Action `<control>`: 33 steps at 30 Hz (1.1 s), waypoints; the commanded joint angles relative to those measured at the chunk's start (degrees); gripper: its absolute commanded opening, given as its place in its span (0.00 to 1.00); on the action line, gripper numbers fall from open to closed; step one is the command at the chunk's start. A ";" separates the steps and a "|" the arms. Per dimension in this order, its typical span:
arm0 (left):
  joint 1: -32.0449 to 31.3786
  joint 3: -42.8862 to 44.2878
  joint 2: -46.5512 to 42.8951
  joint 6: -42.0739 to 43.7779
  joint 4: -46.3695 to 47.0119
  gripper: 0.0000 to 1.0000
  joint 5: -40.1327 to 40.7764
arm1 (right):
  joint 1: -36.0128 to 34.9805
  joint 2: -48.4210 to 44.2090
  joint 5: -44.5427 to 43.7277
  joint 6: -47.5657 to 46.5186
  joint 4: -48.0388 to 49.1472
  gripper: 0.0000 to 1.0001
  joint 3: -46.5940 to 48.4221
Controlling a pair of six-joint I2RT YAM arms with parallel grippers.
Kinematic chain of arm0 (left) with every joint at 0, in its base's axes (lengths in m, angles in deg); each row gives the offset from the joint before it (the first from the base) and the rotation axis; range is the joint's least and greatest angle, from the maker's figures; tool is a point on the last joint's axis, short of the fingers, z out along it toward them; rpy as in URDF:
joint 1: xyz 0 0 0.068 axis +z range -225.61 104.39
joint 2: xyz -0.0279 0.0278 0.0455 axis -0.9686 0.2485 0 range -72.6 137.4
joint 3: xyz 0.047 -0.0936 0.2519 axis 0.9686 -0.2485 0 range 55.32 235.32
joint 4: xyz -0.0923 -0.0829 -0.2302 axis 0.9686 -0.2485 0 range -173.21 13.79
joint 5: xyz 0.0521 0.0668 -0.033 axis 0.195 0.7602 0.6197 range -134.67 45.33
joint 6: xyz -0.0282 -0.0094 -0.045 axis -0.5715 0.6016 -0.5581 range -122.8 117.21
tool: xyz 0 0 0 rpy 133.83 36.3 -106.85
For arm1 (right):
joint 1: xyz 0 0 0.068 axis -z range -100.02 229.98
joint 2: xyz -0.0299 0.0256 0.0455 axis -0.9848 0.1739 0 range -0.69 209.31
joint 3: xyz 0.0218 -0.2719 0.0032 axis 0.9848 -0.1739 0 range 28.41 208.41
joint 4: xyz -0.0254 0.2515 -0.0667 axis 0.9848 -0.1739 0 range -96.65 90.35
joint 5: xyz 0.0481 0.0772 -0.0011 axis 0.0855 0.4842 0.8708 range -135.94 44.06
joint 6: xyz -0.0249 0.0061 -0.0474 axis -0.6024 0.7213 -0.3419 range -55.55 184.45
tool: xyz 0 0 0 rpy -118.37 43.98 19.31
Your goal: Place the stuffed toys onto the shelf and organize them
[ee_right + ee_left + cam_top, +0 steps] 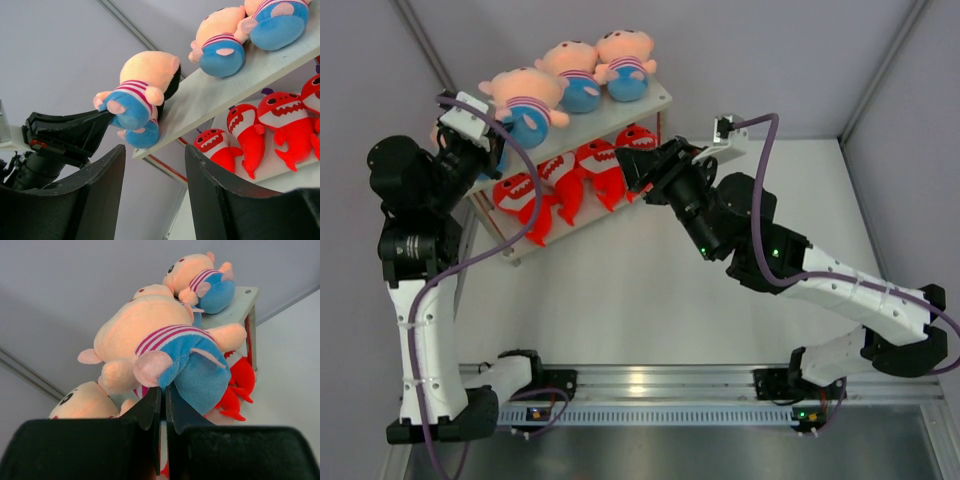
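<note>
Stuffed toys (570, 75), top view: on the shelf (660, 100), dolls (625, 60) above, sharks (585, 175) below. Left wrist: left gripper (163, 390) fingers pressed together, tips pinching the shorts of the doll next to the end one. Right wrist: right gripper (155, 150) fingers parted, empty.

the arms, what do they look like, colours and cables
The left arm and right arm have white shells and black joints, each trailed by a purple cable. The left gripper and right gripper have two black wedge-shaped fingers. Green lights dot the right arm.
</note>
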State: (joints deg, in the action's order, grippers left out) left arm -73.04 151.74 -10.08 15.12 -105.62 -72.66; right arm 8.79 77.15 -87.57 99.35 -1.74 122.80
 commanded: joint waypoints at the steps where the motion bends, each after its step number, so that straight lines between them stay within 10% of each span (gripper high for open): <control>1: 0.16 -0.09 -0.21 0.81 4.45 0.00 6.01 | -0.26 -1.46 -0.91 -0.71 3.40 0.51 -0.34; 25: 0.16 -6.59 5.42 -1.74 12.01 0.02 4.96 | -0.26 -6.65 -3.73 -1.14 3.76 0.51 -5.71; 33: 0.16 -7.56 2.96 -1.47 12.01 0.45 4.34 | -0.26 -6.39 -3.64 -1.23 4.02 0.52 -5.71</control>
State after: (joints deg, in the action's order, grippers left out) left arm -73.02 144.05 -4.70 13.70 -97.60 -67.35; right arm 8.79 71.93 -90.85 98.93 -0.25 116.57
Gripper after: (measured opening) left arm 0.427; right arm 0.518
